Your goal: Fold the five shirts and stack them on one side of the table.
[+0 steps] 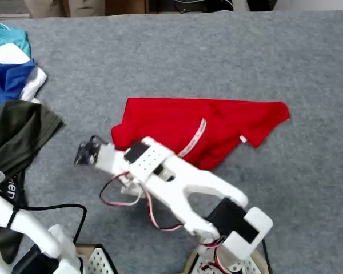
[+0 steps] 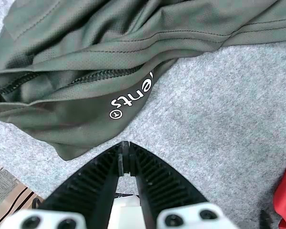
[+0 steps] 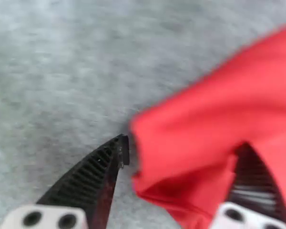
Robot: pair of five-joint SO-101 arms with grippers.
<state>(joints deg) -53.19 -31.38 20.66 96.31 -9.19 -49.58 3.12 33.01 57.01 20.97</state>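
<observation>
The red shirt (image 1: 217,123) lies near the middle of the grey bench (image 1: 228,51). It is partly folded over on itself, with a white strip (image 1: 195,137) running along it and one end pointing toward the bench's right side. Your right hand (image 3: 183,150) is at the shirt's near left corner. In the right wrist view its fingers stand well apart: one black ridged finger (image 3: 105,167) is over bare bench just beside the red edge, and the other is over the red cloth. The corner therefore sits between the spread fingers, unclamped. From above, your right arm (image 1: 183,182) stretches from the near edge of the bench across to that corner. The other four shirts lie heaped and unfolded at the bench's left edge. The teal shirt (image 1: 8,34) is farthest back, followed by the white shirt (image 1: 11,54). The blue shirt (image 1: 8,83) lies over the white one, and the dark green shirt (image 1: 20,128) is nearest. Your left hand (image 2: 126,150) is closed, its two ridged fingers meeting at the tips with nothing between them. It is over bare bench just beside the dark green shirt's rumpled hem, which carries white lettering. A sliver of the red shirt shows farther off in the left wrist view.
</observation>
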